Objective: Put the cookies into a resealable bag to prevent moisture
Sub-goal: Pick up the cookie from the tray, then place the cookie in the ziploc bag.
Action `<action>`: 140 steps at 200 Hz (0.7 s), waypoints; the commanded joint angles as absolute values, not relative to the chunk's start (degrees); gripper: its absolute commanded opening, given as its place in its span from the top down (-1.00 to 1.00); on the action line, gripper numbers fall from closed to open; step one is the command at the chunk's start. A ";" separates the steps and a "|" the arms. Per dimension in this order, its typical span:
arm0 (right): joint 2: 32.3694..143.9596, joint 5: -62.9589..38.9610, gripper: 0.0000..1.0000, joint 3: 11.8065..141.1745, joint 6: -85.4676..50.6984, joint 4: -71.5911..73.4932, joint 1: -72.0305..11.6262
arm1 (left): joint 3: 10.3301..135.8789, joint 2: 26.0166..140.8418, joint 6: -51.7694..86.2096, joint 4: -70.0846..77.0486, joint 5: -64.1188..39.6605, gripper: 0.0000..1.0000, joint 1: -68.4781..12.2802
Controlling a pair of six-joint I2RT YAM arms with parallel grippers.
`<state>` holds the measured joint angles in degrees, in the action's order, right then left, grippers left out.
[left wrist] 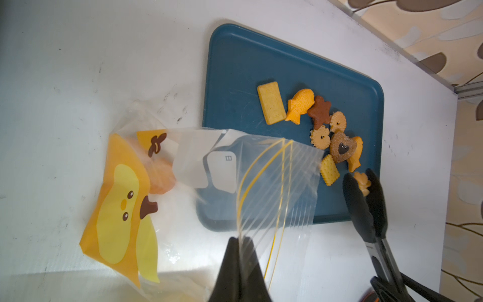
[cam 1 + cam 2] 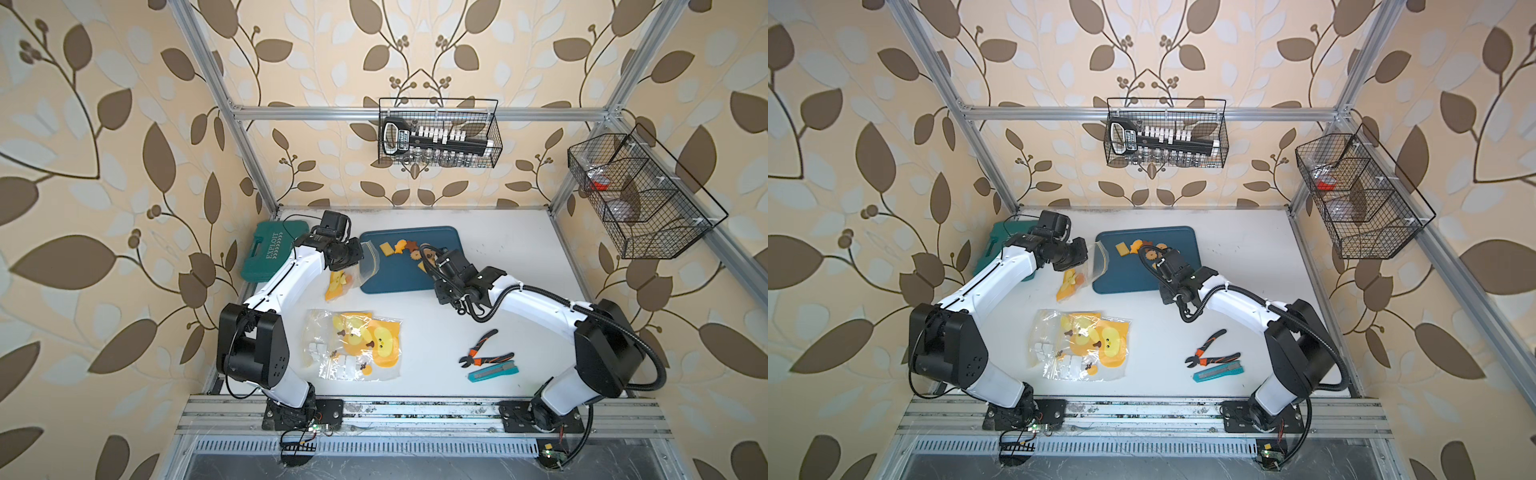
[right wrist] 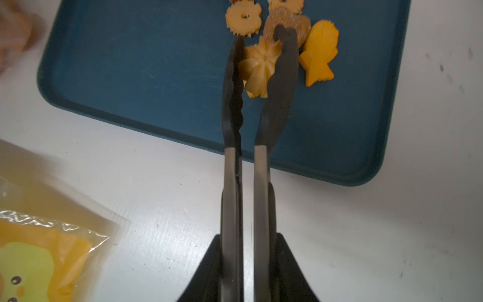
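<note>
The fingers [image 1: 230, 261] of the left gripper [image 1: 241, 239] were clamped shut on one lip of a clear resealable plastic bag with a yellow duck print [image 1: 274, 177]. That lip was raised, so the mouth was held agape toward the tray. The right gripper [image 3: 248, 236] was closed around the handles of black-tipped metal tongs [image 3: 261, 170], by which extra reach and a narrow pinch were presumably gained.

On the white tabletop [image 2: 498, 291], a dark blue rectangular plastic tray [image 2: 399, 282] was set at about twelve o'clock from the centre, within reach of both arms. The held bag was positioned at the tray's nine o'clock edge, its mouth overlapping the rim, so the carry was judged to be short. A loose pile of spare duck-print bags [image 2: 353, 345] was seen at seven o'clock, well apart.

The cookies [image 1: 320, 112], small orange, yellow and brown biscuits, were clustered toward the tray's twelve o'clock side. A pale yellow flower-shaped cookie [image 3: 261, 65] was pinched between the tong tips, though whether it was lifted clear could not be told. A pale orange biscuit [image 1: 162, 177] was judged to be inside the bag already.
</note>
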<state>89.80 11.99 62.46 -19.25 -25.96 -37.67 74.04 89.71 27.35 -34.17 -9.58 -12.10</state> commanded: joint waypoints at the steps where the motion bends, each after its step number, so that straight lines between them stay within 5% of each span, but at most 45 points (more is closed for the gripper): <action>1: 86.75 11.99 0.45 61.96 -18.45 -22.97 -37.44 | 75.97 90.78 25.95 -33.43 -11.80 1.00 -13.08; 59: 82.43 -1.99 0.49 62.89 -11.62 -15.18 -41.79 | 77.34 92.60 24.80 -34.17 -13.17 1.00 -14.46; 140: 97.10 -1.85 0.51 75.19 -6.47 -21.52 -46.49 | 77.36 92.64 24.35 -34.04 -13.52 1.00 -15.10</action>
<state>93.86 -1.76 70.63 -8.86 -19.62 -46.22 75.35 92.79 25.56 -34.37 -12.05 -14.35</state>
